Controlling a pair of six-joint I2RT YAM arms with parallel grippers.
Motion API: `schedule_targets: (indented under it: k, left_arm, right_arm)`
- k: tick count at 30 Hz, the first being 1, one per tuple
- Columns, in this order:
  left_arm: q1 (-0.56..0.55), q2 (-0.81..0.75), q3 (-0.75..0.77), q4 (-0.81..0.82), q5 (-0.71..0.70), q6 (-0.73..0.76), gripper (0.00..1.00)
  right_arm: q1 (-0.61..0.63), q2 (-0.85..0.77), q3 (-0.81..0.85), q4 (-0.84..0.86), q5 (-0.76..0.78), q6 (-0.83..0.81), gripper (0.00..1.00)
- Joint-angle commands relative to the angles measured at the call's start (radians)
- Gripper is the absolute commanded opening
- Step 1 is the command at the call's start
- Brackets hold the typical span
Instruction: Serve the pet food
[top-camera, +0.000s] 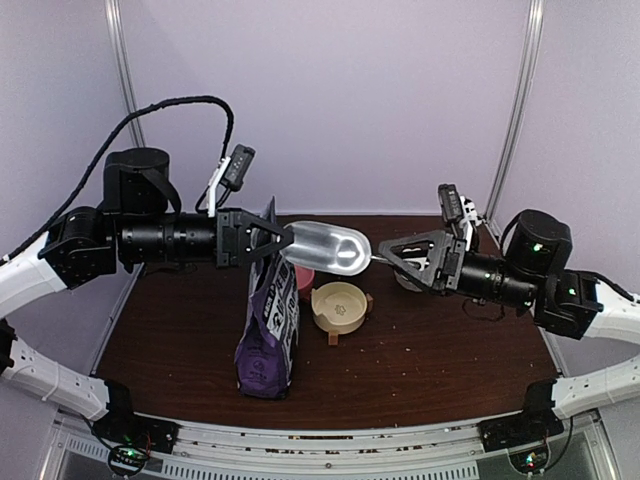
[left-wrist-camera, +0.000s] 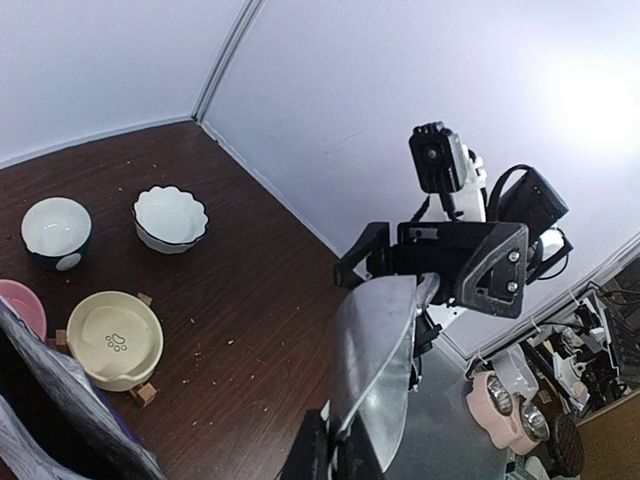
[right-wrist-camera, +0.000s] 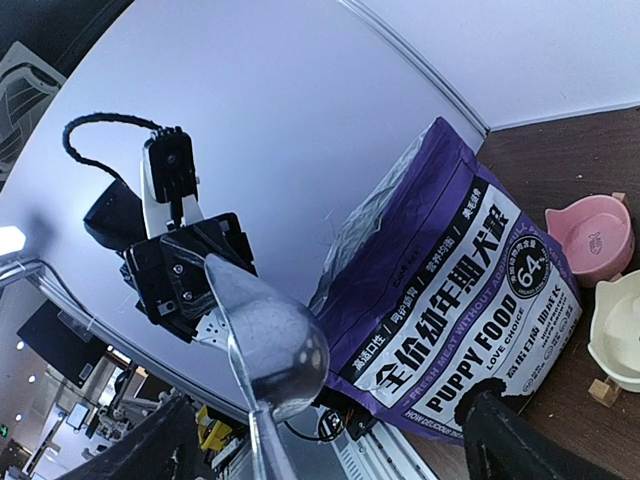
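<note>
A silver metal scoop (top-camera: 327, 247) hangs level in the air between both arms, above the bowls. My left gripper (top-camera: 283, 240) is shut on the rim of its open mouth, as the left wrist view shows (left-wrist-camera: 345, 440). My right gripper (top-camera: 385, 251) stands wide open around the scoop's handle (right-wrist-camera: 262, 445), with its fingers apart on either side and not touching it. The scoop's bowl (right-wrist-camera: 268, 340) shows its empty inside here. A purple-and-white puppy food bag (top-camera: 268, 330) stands upright below my left gripper. The pet food is out of view.
A cream bowl (top-camera: 338, 306) on a small wooden stand sits right of the bag, a pink bowl (top-camera: 302, 279) behind it. Two white bowls (left-wrist-camera: 55, 228) (left-wrist-camera: 170, 215) stand farther back. Crumbs dot the dark wooden table (top-camera: 450, 350).
</note>
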Motion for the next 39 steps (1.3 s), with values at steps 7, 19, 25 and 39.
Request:
schedule_targets:
  k: [7,19,25,39]
  left_arm:
    - [0.007,-0.006,-0.003,0.103,0.063,-0.013,0.0]
    - [0.007,0.017,0.017,0.077,0.08,0.002,0.0]
    - [0.007,0.031,0.03,0.063,0.078,0.003,0.0]
    - [0.007,0.015,0.012,0.051,0.019,-0.002,0.0]
  right_arm:
    - [0.023,0.031,0.033,0.093,-0.081,0.017,0.81]
    - [0.023,0.029,0.038,0.084,-0.098,0.007,0.65]
    - [0.023,0.025,0.041,0.072,-0.099,0.001,0.48]
    - [0.023,0.015,0.031,0.055,-0.104,-0.004,0.34]
